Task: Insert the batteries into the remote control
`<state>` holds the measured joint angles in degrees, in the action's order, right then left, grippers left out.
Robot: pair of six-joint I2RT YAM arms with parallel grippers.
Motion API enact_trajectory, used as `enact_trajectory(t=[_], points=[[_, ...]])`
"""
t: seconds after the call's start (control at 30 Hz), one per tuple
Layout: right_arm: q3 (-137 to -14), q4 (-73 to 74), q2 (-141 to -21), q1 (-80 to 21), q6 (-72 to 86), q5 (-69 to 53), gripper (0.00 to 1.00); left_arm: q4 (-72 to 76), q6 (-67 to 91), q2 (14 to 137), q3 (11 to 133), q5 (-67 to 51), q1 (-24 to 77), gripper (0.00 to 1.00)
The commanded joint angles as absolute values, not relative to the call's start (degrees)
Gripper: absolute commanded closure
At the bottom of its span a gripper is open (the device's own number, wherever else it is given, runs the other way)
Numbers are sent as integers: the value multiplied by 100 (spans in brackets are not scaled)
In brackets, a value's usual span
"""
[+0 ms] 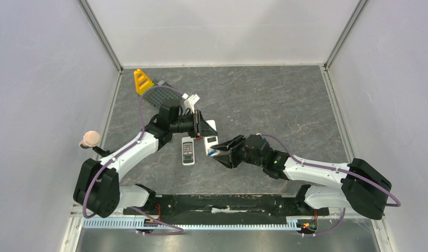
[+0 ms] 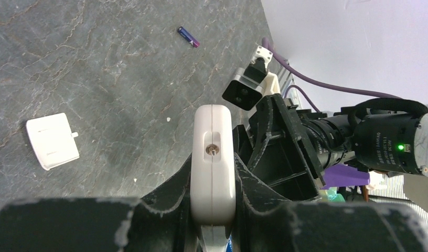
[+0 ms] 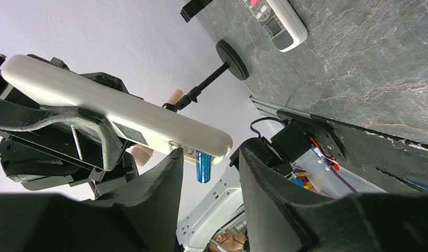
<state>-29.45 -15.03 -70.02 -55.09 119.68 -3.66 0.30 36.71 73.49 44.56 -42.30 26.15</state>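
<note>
Your left gripper (image 2: pixel 213 167) is pinching the white remote (image 2: pixel 212 126) edge-on between its fingers, holding it up off the table (image 2: pixel 96 68) near the middle of the top view. In the left wrist view the remote is standing in the lower centre of the frame, with its narrow end face and a small round recess turned toward the camera.

Your right gripper (image 3: pixel 211 155) is sitting just beside the lower end of that remote. Its jaws are spread, and a gap is showing on each side of the blue battery (image 3: pixel 203 167). That battery is hanging in the lower centre of the right wrist view, its top meeting the underside of the remote near the end. It is sitting between the two fingers, and neither one is touching it as far as you can see there.

Another blue-purple battery (image 2: pixel 188 37) is lying alone on the table at the top of the left wrist view, well apart from both grippers. A white battery cover (image 2: pixel 52 140) is lying flat at the left of that same frame.

A second remote (image 1: pixel 188 152) is lying buttons-up on the table, just left of the held one in the top view. At the upper left of the top view, a yellow piece (image 1: pixel 142 81) and a grey grid tray (image 1: pixel 162 95) are sitting close together near the back wall
</note>
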Motion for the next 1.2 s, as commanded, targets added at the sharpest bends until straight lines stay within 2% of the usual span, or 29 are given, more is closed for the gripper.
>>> enact_trajectory(t=[0.0, 0.2, 0.33, 0.5, 0.7, 0.8, 0.97, 1.17], points=[[-3057, -1811, -6835, -5451, 12731, -81, 46, -154, 3806, 7453, 4658, -4278, 2651, 98], [-3152, -1129, -6581, -5440, 12000, -69, 25, -254, 3828, 7528, 4710, -4177, 2649, 98], [-2939, -941, -6080, -5432, 11402, 243, 20, -279, 3852, 7541, 4755, -4169, 2642, 98], [-3147, -531, -5562, -5219, 9340, 599, 21, -403, 3870, 7559, 4812, -4239, 2644, 98], [-4743, 335, -5944, -5143, 4792, 22, 26, -728, 3806, 7541, 4912, -4352, 2642, 98], [-5421, 731, -6238, -5559, 2990, -286, 28, -871, 3770, 7545, 4995, -4442, 2642, 98], [-5785, 952, -6516, -6005, 1558, -648, 31, -1185, 3598, 7576, 5207, -4604, 2640, 98], [-5740, 1080, -6519, -6365, 849, -557, 32, -1509, 3402, 7661, 5359, -4830, 2639, 98]])
